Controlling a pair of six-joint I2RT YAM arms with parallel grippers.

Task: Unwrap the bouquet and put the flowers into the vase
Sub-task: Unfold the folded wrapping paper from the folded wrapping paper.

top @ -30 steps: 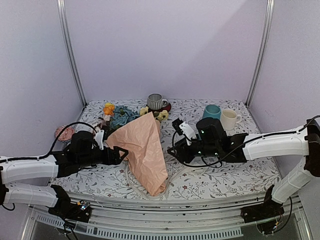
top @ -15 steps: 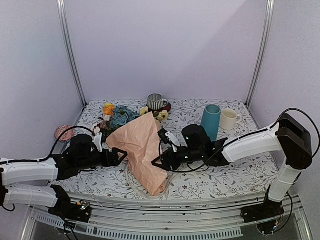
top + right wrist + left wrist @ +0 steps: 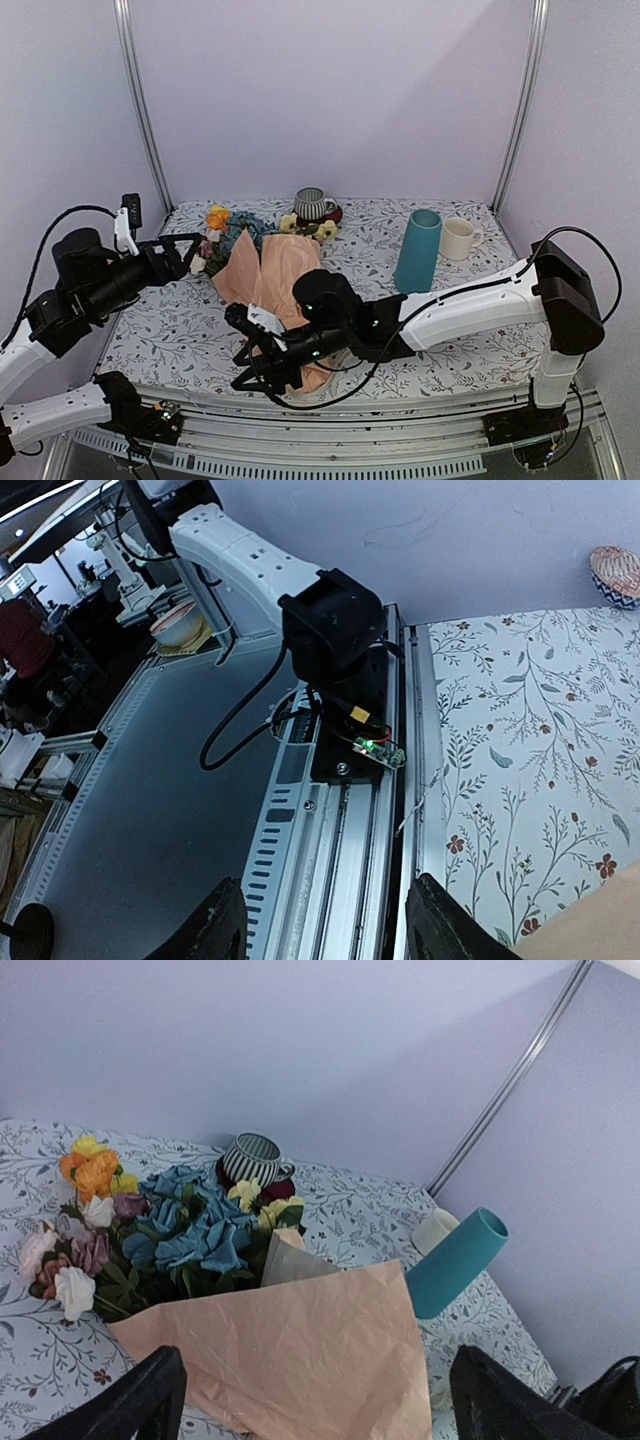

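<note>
Your bouquet (image 3: 272,275) lies on the worktop (image 3: 450,340) left of centre. Its peach paper cone points toward the near edge, and the flowers (image 3: 237,235) spill out at the far end. The vase (image 3: 417,250) stands upright well to the right of it, with the cream mug (image 3: 458,238) just beside it. The striped cup (image 3: 311,203) sits just behind the blooms.

Your left hand (image 3: 183,252) hovers above the worktop, left of the flower heads, released and spread wide. The left wrist view shows what the top view blurs: blue, orange, yellow and pale blooms (image 3: 190,1235) fan out of the crinkled paper (image 3: 300,1350). Both fingers (image 3: 145,1400) stand clear at the corners with nothing between them.

Your right hand (image 3: 243,352) is held well above the worktop at the near edge, beside the cone's narrow end, with its jaws parted and nothing in them. Only its wrist view looks over that edge, showing the metal rail (image 3: 345,860), the left arm's base (image 3: 330,650) and a corner of paper outside the fingers (image 3: 222,925).

Bare worktop shows between the bouquet and the vase.
</note>
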